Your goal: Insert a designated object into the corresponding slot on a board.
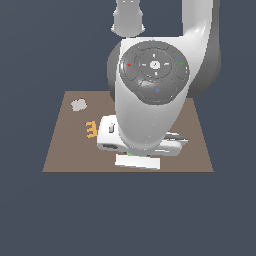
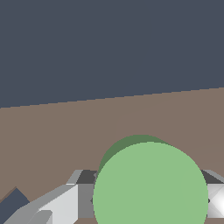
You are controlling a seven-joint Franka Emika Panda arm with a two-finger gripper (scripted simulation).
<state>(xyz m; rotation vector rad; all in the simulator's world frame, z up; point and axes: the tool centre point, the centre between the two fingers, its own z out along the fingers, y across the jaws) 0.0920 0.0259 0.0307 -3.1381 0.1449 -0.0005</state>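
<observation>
In the wrist view the green disc (image 2: 151,188) fills the space between my gripper's (image 2: 146,197) two fingers (image 2: 65,203), which press on both its sides. A darker green edge shows just behind it, against the brown board (image 2: 87,127). A dark corner of the square hole (image 2: 13,202) shows beside one finger. The round hole is hidden. In the exterior view my arm covers the middle of the board (image 1: 60,150). The gripper (image 1: 134,156) is low over the board's near edge, and only a sliver of the green disc (image 1: 131,154) shows.
A pale blob (image 1: 78,104) lies at the board's far corner on the exterior view's left. An orange comb-shaped piece (image 1: 91,129) lies nearer, beside my hand. Dark floor surrounds the board.
</observation>
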